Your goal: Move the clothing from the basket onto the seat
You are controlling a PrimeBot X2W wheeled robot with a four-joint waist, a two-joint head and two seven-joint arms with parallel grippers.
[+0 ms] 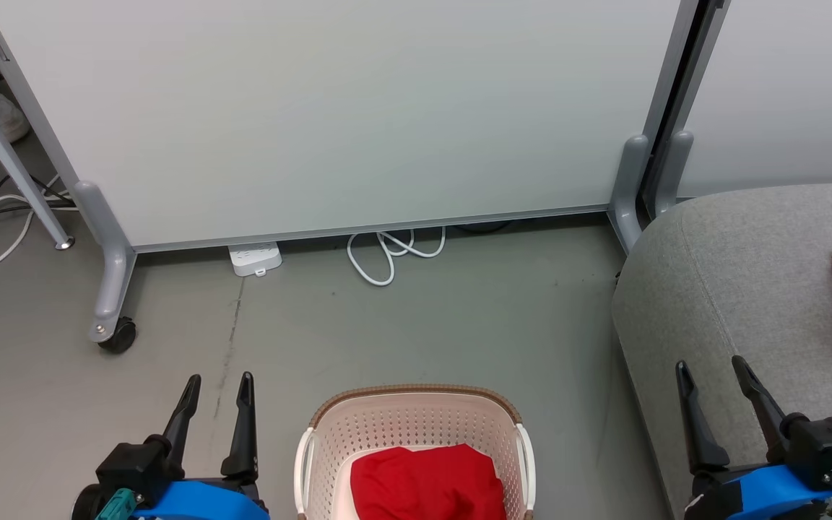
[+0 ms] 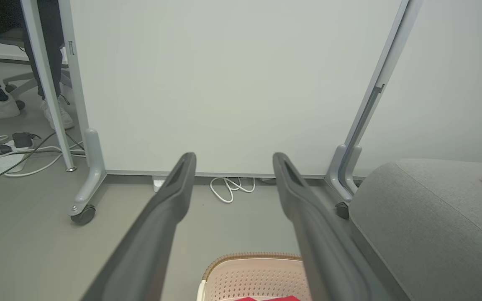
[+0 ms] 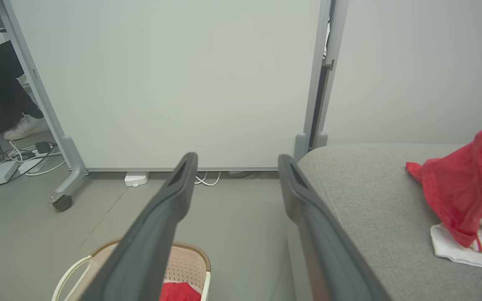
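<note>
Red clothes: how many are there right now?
2. One folded red garment lies in the basket; one crumpled red garment with striped trim lies on the grey sofa. More could hide under the one in the basket.

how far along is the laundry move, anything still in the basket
About partway. Done: one red garment with striped trim already lies on the grey sofa. In hand: nothing; the left pincer and right pincer are both open and empty. Left: a folded red garment lies in the basket and needs lifting across to the sofa.
</note>
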